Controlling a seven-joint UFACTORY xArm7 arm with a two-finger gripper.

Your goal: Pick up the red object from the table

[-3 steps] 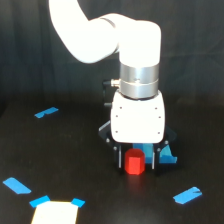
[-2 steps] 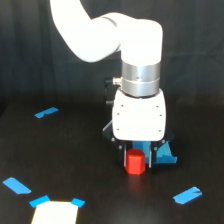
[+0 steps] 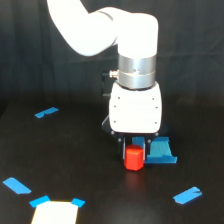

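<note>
The red object (image 3: pixel 134 158) is a small red-orange stubby block, sitting directly under the white gripper body in the middle of the exterior view. My gripper (image 3: pixel 134 148) points straight down. Its dark fingers close around the top of the block, which looks held just above the black table (image 3: pixel 75 160). The fingertips show on either side of the block, below the gripper body. Whether the block's bottom still touches the table is hard to tell.
A light-blue flat square piece (image 3: pixel 160 152) lies right beside the block on the exterior view's right. Blue tape strips lie at the left back (image 3: pixel 46 112), left front (image 3: pixel 16 186) and right front (image 3: pixel 187 195). A pale rectangular patch (image 3: pixel 55 213) sits at the front left.
The arm and gripper have risen slightly, and the red object has moved up a little with them. The light-blue piece and the tape strips have not moved.
</note>
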